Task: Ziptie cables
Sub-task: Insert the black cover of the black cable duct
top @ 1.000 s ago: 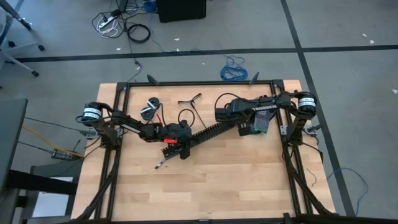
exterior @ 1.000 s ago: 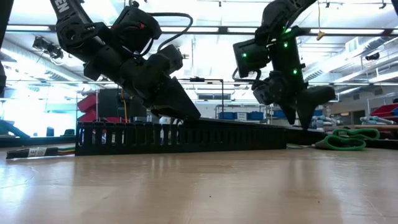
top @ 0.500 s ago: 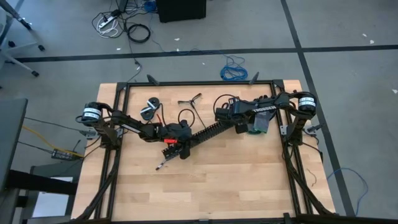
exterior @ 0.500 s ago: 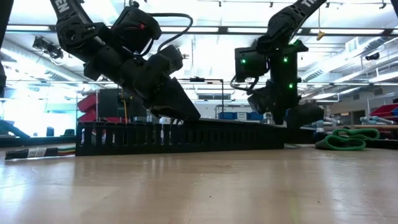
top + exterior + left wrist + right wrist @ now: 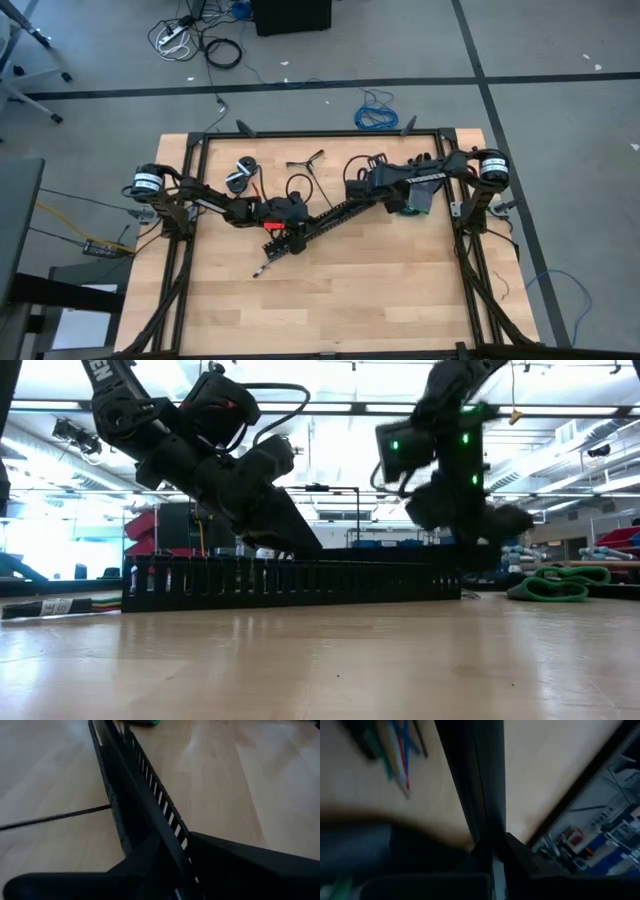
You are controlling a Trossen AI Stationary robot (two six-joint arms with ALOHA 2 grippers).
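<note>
- A long black perforated strip is seen lying diagonally across the middle of the wooden worktop; in the low view it appears as a slotted black wall standing on edge.
- The left hand is placed at the strip's lower left end, and its dark fingers are closed on the strip's top edge, as shown in the left wrist view.
- The right hand is placed at the strip's upper right end; in the right wrist view its fingers are seen pressed together around the strip's edge.
- In the low view the left arm is seen slanting down onto the strip, while the right arm, with green lights lit, hangs over the strip's far end.
- A thin bundle with coloured wires is seen lying on the worktop just beside the strip's near end in the low view; from above, its end is seen just below the left hand.
- Whether any zipties are among the small dark items behind the strip cannot be told.
- Dark gloves with green cuffs are seen lying on the worktop near the right arm.
- A blue coiled cable lies on the floor beyond the worktop.
</note>
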